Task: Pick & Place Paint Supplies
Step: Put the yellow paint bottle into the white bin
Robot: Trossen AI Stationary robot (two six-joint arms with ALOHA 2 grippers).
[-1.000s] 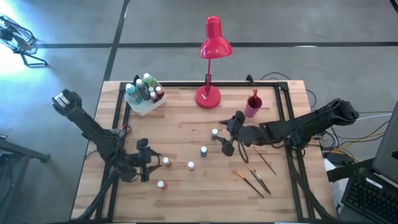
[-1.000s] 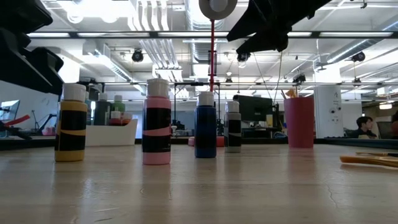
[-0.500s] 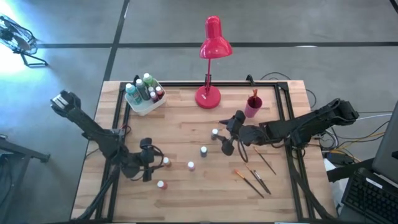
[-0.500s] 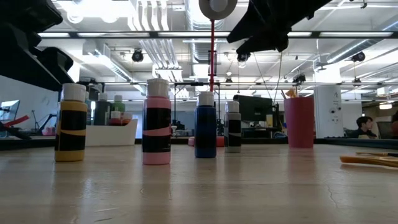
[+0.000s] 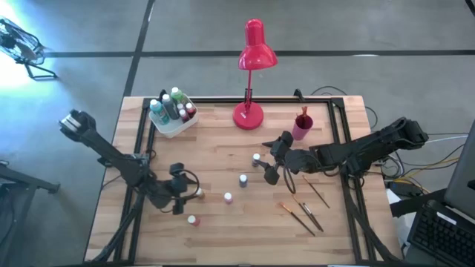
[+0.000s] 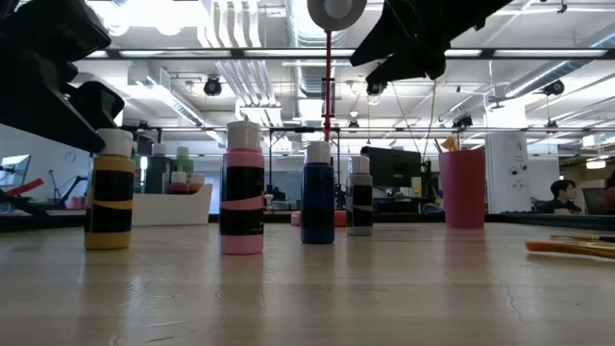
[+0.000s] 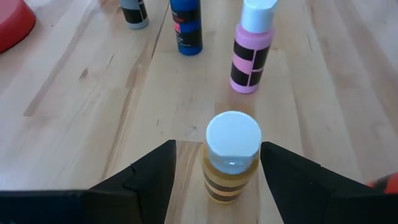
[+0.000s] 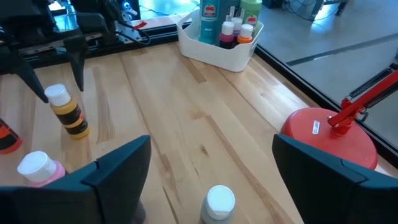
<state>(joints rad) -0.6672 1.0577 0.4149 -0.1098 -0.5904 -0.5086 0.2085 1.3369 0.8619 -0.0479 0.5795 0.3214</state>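
Yellow paint bottle [image 7: 231, 157] upright, cap up, lower centre of frame, between spread left end effector [image 7: 217, 168] fingers

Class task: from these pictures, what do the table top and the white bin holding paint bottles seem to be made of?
Pale plank table top: apparently wood, matt, showing grain lines and board seams. White rectangular bin: likely plastic, smooth with a slight sheen and rounded moulded corners.
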